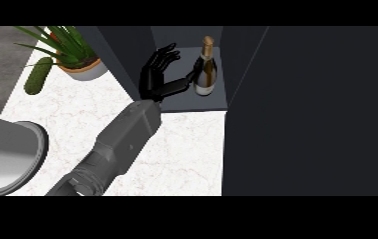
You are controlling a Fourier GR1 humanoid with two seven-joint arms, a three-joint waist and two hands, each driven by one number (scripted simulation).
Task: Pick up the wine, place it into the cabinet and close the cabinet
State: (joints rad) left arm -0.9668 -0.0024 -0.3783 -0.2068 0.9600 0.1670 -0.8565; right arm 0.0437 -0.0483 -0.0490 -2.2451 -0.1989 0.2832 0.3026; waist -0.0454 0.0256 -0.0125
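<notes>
The wine bottle (206, 76), dark with a gold foil neck and a pale label, stands upright on the floor of the open cabinet (193, 104), toward its right wall. My left hand (156, 79) is inside the cabinet just left of the bottle. It is open, with the fingers spread and pointing to the back. Its thumb reaches to the right, up to the bottle's lower body, but nothing is curled round the bottle. The grey forearm (122, 142) comes in from the lower left. My right hand does not show.
The cabinet's dark door (310, 113) stands open and fills the right side. A potted plant (83, 68) and a green cucumber (38, 76) lie on the white marble counter at the left. A grey round basin (18, 155) sits at the lower left edge.
</notes>
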